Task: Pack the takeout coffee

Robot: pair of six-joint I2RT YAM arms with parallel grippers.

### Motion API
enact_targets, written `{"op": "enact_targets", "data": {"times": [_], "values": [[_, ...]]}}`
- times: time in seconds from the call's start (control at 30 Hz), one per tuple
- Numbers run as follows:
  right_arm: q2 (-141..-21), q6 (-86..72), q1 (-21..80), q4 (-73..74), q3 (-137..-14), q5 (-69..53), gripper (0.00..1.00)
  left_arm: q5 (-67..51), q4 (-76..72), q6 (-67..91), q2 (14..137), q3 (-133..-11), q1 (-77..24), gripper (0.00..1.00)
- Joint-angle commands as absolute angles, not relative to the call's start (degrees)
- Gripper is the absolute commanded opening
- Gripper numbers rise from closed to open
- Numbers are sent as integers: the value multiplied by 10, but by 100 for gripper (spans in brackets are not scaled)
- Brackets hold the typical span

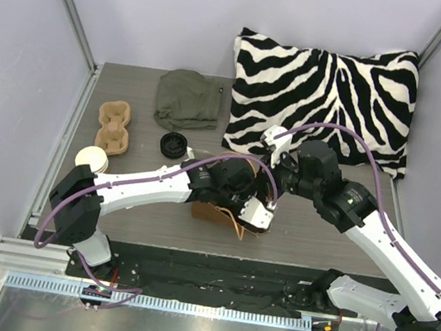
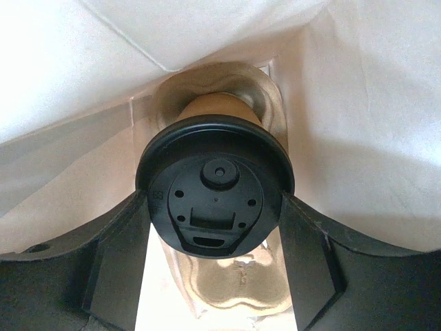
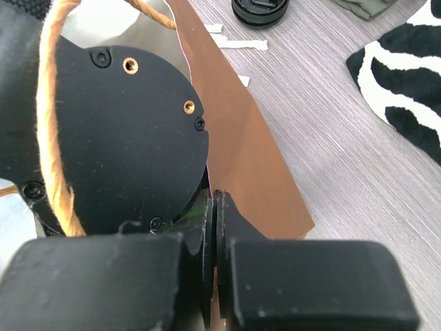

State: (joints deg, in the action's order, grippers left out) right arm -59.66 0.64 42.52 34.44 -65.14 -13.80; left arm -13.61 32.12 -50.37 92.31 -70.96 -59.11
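The takeout coffee (image 2: 213, 107), a tan paper cup under a black lid (image 2: 215, 183), stands in one hole of a moulded-pulp carrier (image 2: 238, 279) inside the brown paper bag (image 1: 221, 214). My left gripper (image 2: 214, 201) reaches into the bag, its fingers (image 2: 120, 262) pressed against both sides of the lid. From above, the left gripper (image 1: 237, 192) is buried in the bag mouth and the cup is hidden. My right gripper (image 3: 215, 200) is shut on the bag's brown wall (image 3: 241, 152), holding the rim up beside the twine handle (image 3: 52, 124); it shows from above (image 1: 271, 192).
A second pulp carrier (image 1: 114, 125) and another paper cup (image 1: 91, 159) sit at the left. A loose black lid (image 1: 174, 144) lies behind the bag, also seen by the right wrist (image 3: 260, 10). A green cloth (image 1: 187, 100) and zebra pillow (image 1: 323, 98) fill the back.
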Motion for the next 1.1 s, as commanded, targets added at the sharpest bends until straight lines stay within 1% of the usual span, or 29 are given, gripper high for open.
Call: {"op": "enact_targets", "data": {"times": [0.0,0.07,0.27,0.33,0.43,0.47,0.5,0.97,1.0,1.03,1.07], "values": [[-577,13,436,308,-667,-206,1,-147,352,-459,913,-697,-577,48],[-577,13,436,307,-668,-205,1,-148,354,-459,911,-697,-578,56],[-572,14,435,307,-665,-200,1,-153,350,-454,886,-693,-577,63],[-572,18,435,307,-664,-196,1,-156,343,-455,875,-688,-577,70],[-571,24,436,307,-663,-189,1,-160,335,-453,864,-684,-577,73],[-572,25,435,307,-663,-187,1,-161,334,-454,864,-683,-577,78],[-573,26,436,306,-663,-185,1,-161,334,-454,861,-681,-577,80],[-579,41,435,305,-657,-149,1,-186,345,-452,839,-677,-577,85],[-579,41,435,304,-657,-149,1,-187,341,-452,837,-675,-577,89],[-580,42,435,305,-658,-150,1,-186,339,-452,835,-674,-577,99],[-581,42,435,305,-658,-149,1,-185,338,-453,834,-671,-577,100]]}}
